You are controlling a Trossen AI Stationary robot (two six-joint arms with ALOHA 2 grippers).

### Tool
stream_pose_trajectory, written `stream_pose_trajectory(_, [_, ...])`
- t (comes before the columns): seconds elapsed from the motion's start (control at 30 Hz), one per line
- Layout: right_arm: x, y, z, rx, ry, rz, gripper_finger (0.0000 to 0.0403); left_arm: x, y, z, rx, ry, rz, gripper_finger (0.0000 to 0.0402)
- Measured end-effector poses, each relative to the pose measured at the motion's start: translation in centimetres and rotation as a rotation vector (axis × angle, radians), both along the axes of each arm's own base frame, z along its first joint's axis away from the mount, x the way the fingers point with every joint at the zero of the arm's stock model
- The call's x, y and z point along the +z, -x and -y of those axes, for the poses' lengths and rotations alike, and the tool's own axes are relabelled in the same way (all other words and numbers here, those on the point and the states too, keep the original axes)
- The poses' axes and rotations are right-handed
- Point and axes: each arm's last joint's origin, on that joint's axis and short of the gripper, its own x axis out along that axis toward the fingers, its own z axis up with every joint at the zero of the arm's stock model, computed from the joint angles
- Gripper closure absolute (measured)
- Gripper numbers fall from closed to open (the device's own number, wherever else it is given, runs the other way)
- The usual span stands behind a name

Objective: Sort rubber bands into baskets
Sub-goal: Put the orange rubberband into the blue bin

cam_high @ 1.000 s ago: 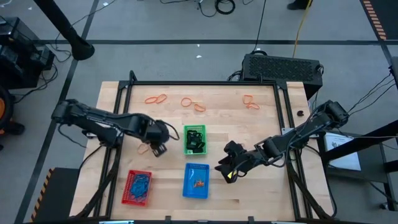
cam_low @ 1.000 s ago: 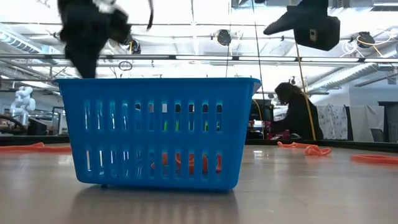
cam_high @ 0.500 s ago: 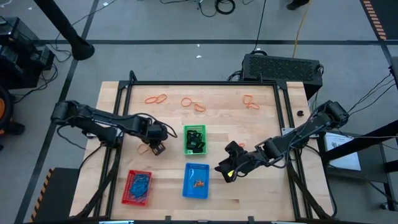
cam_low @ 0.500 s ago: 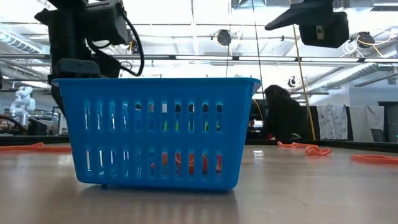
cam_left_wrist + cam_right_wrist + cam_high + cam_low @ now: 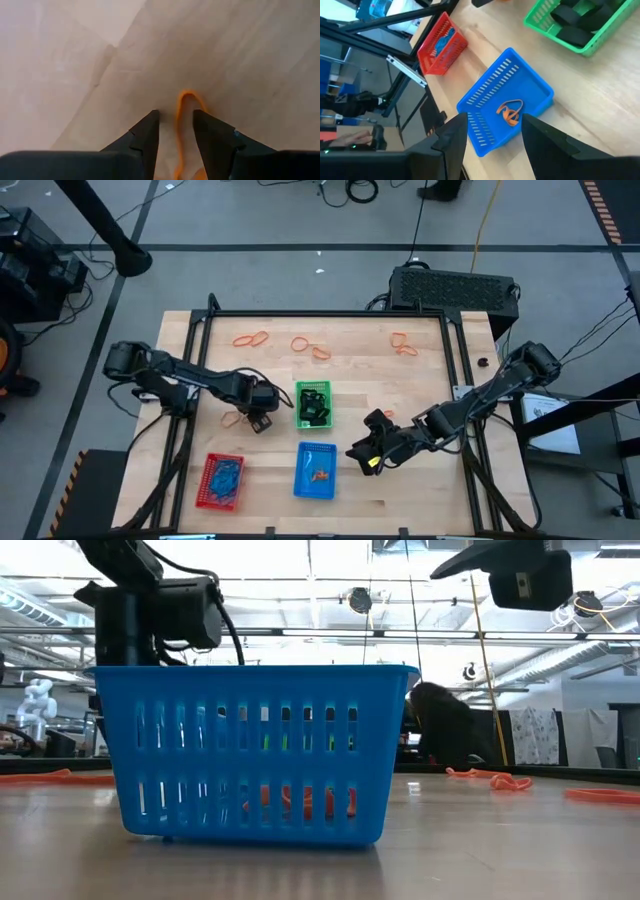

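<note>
An orange rubber band (image 5: 186, 107) lies flat on the wooden table (image 5: 420, 480), left of the green basket (image 5: 313, 404). My left gripper (image 5: 176, 122) points down over it, open, with one finger on either side of the band's end and close to the table. In the low view the blue basket (image 5: 255, 750) hides its fingers. My right gripper (image 5: 492, 135) hangs open with nothing between its fingers, above the table to the right of the blue basket (image 5: 316, 471). That basket holds orange bands (image 5: 510, 111). The green basket holds black bands. The red basket (image 5: 222, 481) holds blue ones.
More orange bands lie along the table's far side (image 5: 250, 338), (image 5: 311, 347), (image 5: 403, 343), and one small one (image 5: 386, 414) lies near my right arm. A dark box (image 5: 455, 288) stands beyond the far right corner. Bare wood shows between the baskets and the far bands.
My left gripper has come down from well above the table to just over the orange band, shifting a little toward the green basket. In the low view it has sunk behind the blue basket. My right gripper has stayed in place.
</note>
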Motion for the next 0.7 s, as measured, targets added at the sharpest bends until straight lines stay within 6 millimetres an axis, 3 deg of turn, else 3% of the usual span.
stream_pose_trajectory(0.23, [0.2, 0.2, -0.7, 0.019, -0.009, 0.021, 0.0225, -1.3, -0.5, -0.7, -0.034, 0.04, -0.065, 0.0279])
stream_pose_trajectory(0.33, [0.3, 0.3, -0.9, 0.024, -0.013, 0.032, 0.0225, -1.3, -0.5, -1.1, -0.048, 0.082, -0.058, 0.031])
stream_pose_trajectory(0.47, [0.3, 0.4, -1.1, 0.03, -0.012, 0.032, 0.0225, -1.0, -0.6, -1.3, -0.059, 0.095, -0.041, 0.0386])
stream_pose_trajectory(0.7, [0.3, 0.5, -1.2, 0.025, 0.019, 0.042, 0.0225, 0.4, -1.3, -1.3, -0.051, 0.084, -0.02, 0.0398])
